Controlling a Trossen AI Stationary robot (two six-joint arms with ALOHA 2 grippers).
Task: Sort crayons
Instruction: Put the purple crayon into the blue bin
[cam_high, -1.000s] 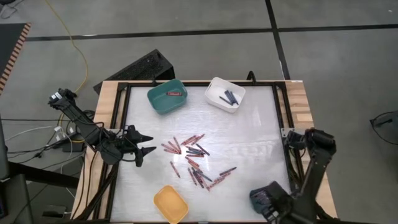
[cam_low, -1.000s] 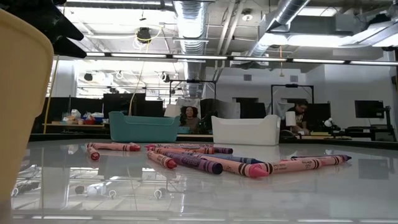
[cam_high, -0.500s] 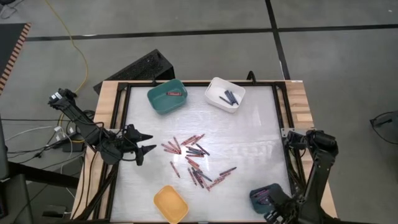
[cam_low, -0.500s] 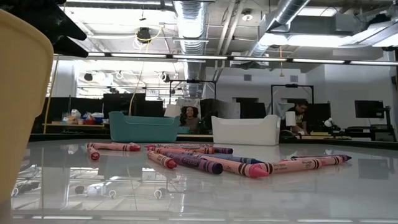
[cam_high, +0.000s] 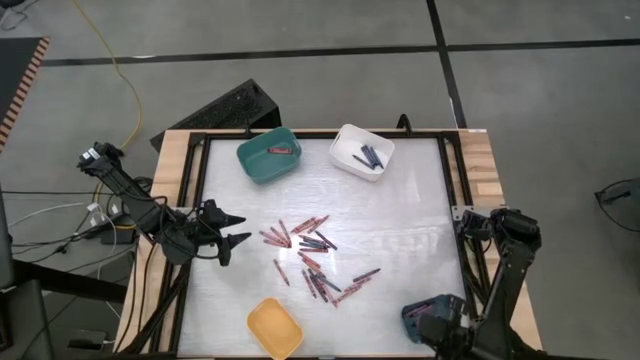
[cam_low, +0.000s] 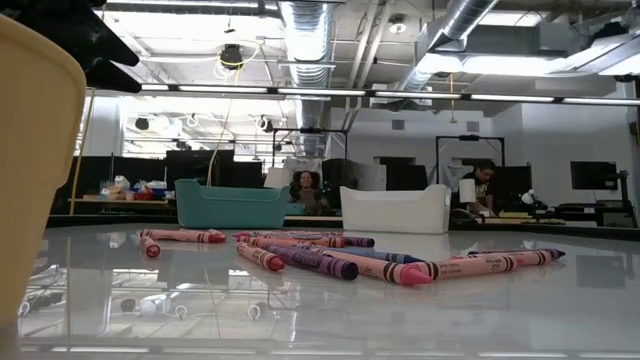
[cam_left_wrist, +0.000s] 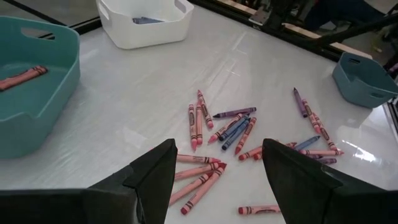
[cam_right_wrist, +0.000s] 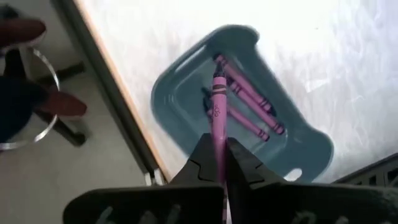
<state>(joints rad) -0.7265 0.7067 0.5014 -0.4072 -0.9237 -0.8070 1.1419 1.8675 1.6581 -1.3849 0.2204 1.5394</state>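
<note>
Several crayons, red, pink and dark blue, lie loose on the white table's middle; the left wrist view shows these crayons ahead of my left gripper. That gripper hovers open at the table's left, touching nothing. My right gripper points down over a blue-grey bin at the near right corner, shut on a pink-magenta crayon. More pink crayons lie in that bin. My right gripper pinches the pink-magenta crayon by one end between its two fingers. The fingers come from above and point down, lying along the crayon. Most of the crayon sticks out past the fingertips, its free end hanging clear above the blue-grey bin.
A teal bin holding a red crayon and a white bin with dark blue crayons stand at the far edge. A yellow bin sits at the near edge, left of the blue-grey bin. A person sits beyond the table.
My right gripper has rolled about its own axis while staying over the blue-grey bin at the near right corner.
</note>
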